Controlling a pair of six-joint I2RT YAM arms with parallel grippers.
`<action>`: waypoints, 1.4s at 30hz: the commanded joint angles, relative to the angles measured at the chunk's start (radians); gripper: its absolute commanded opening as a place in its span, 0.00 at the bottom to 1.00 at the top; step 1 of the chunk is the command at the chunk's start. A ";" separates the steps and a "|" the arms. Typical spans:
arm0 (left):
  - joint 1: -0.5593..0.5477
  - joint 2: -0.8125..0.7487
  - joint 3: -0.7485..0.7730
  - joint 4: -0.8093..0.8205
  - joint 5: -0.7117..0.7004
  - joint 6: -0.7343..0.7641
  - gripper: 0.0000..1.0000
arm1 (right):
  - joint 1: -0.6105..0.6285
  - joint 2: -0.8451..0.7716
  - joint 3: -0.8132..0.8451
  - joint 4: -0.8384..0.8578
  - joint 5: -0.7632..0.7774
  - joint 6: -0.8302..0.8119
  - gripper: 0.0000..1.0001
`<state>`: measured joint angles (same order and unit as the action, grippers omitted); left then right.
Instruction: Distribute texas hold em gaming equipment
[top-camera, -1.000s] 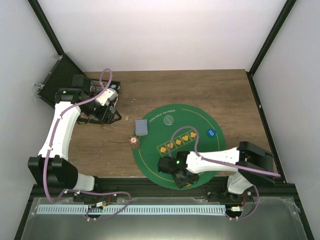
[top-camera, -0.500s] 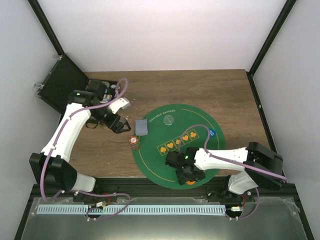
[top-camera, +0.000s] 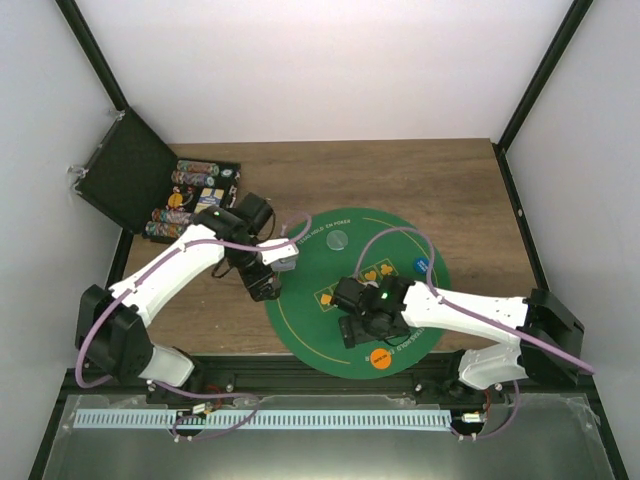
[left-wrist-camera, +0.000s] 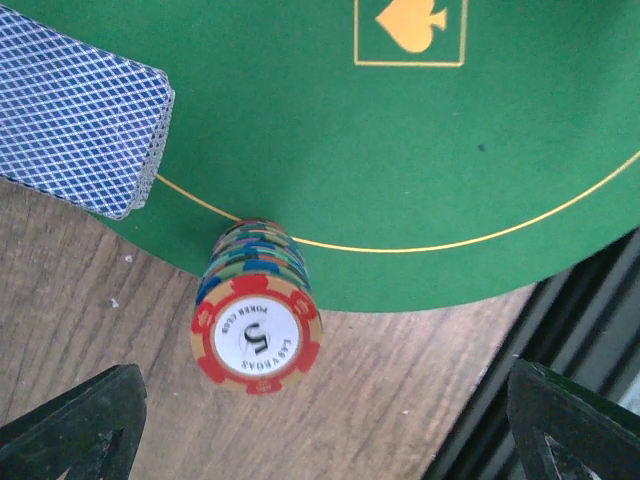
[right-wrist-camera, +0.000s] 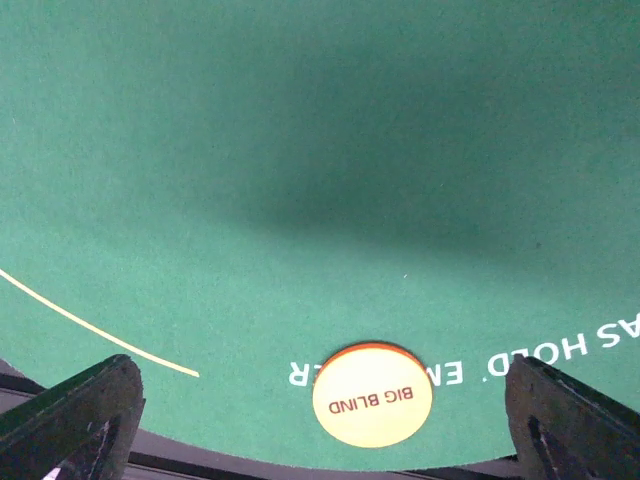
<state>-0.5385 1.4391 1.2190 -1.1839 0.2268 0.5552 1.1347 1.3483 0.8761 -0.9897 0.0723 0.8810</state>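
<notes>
One chip stack (left-wrist-camera: 257, 335) at mat (left-wrist-camera: 400, 170) rim, card deck (left-wrist-camera: 75, 120) overhanging

White walls (top-camera: 330, 70), black corner posts (top-camera: 537, 75), dark brown wooden tabletop (top-camera: 400, 178)

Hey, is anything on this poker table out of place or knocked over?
Nothing is spilled or damaged. The chip stack sits right on the rim of the green mat, seemingly half on the wooden table, its chips slightly staggered. The card deck beside it also overhangs the mat onto the table.
</notes>
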 joint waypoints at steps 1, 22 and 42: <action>-0.042 0.036 -0.055 0.129 -0.143 -0.012 0.99 | -0.034 -0.033 0.018 -0.010 0.045 -0.039 1.00; -0.050 0.155 -0.162 0.249 -0.124 -0.020 0.68 | -0.057 0.037 0.009 0.063 0.018 -0.127 1.00; -0.053 0.183 -0.057 0.137 -0.146 -0.023 0.00 | -0.140 -0.016 -0.019 0.116 -0.002 -0.193 1.00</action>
<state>-0.5861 1.6188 1.0966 -0.9909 0.0906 0.5316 1.0462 1.3727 0.8661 -0.9115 0.0765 0.7288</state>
